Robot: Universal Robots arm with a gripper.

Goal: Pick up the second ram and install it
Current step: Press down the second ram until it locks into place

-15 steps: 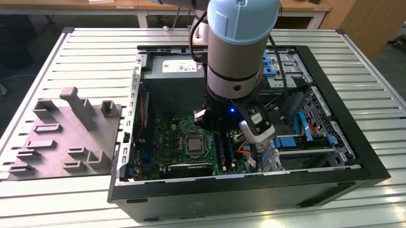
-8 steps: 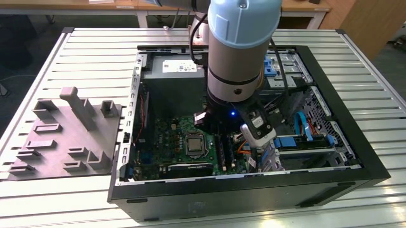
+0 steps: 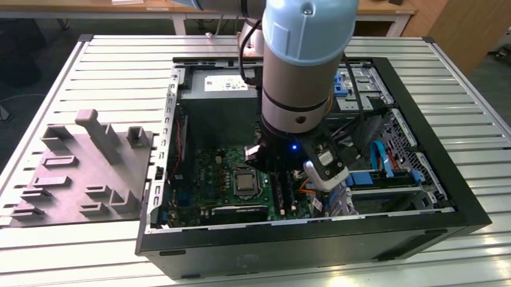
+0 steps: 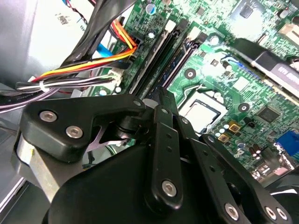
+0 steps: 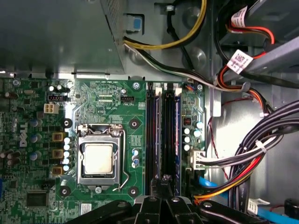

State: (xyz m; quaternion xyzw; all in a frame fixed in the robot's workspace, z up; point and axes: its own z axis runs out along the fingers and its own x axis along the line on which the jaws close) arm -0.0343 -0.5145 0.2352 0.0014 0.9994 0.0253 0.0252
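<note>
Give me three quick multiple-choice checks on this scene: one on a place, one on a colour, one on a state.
1. Where is the grey plastic fixture tray with upright blocks?
A. Inside the computer case
B. On the slatted metal table, at the exterior view's left of the case
C. On the power supply

2. What colour is the main circuit board?
A. Green
B. Red
C. White

3. How is the square silver processor?
A. Under a fan cooler
B. Lying on the table
C. Bare in its socket

Key:
1 B: the tray rests on the table beside the black open-topped computer case.
2 A: the board is green.
3 C: the processor shows uncovered.
</note>
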